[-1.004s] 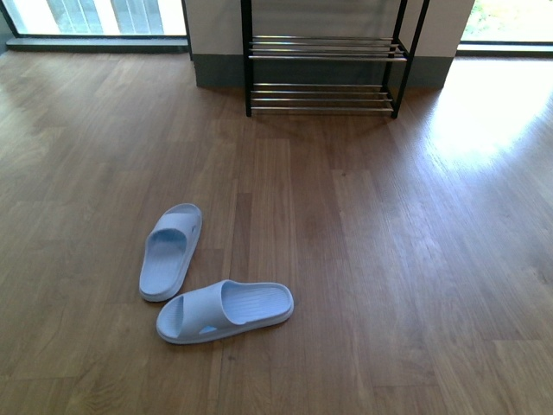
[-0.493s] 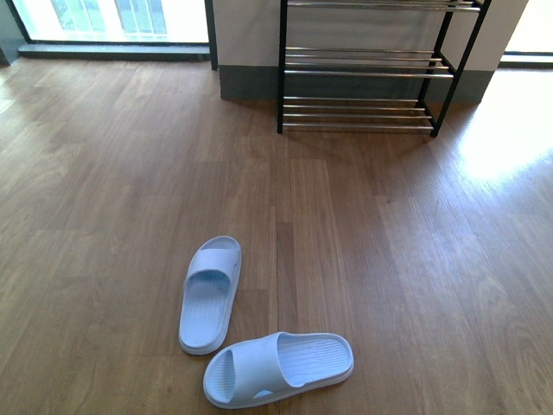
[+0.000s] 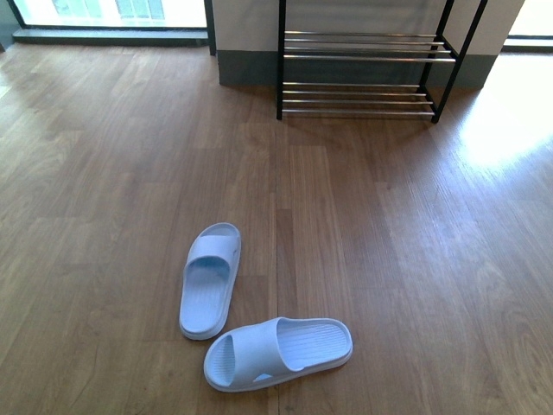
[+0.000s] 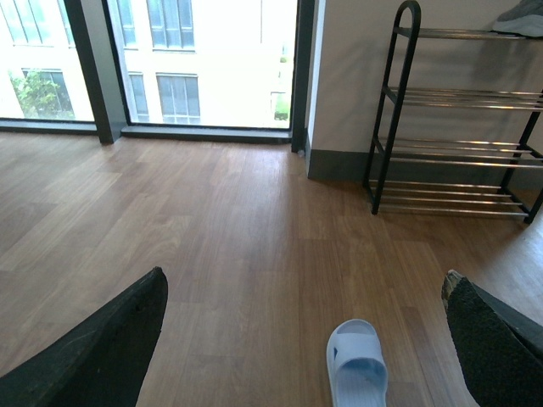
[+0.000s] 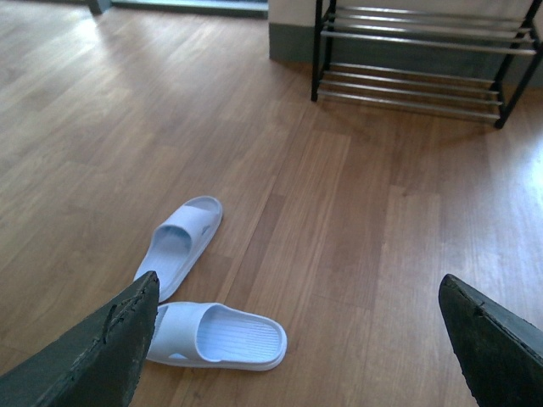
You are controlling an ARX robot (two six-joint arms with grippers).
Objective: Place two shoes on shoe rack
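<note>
Two pale blue-white slide sandals lie on the wooden floor. One slide [image 3: 210,281] points toward the shoe rack [image 3: 359,60]. The other slide [image 3: 278,353] lies crosswise just in front of it. The rack, with a black frame and chrome bars, stands far off against the wall. My left gripper [image 4: 305,275] is open and empty above the floor, with one slide [image 4: 357,366] below it and the rack [image 4: 458,153] ahead. A grey sneaker [image 4: 522,17] sits on the rack's top tier. My right gripper [image 5: 299,280] is open and empty, with both slides [image 5: 180,246] [image 5: 219,337] beside one finger.
A white wall pillar with a grey skirting [image 3: 246,69] stands behind the rack. Floor-to-ceiling windows [image 4: 212,59] with dark frames run along the back left. A bright sunlit patch [image 3: 510,112] lies on the floor at the right.
The front view has shifted: rack and slides now show further right and the slides lower than about two seconds ago. The slides keep the same arrangement on the floor.
</note>
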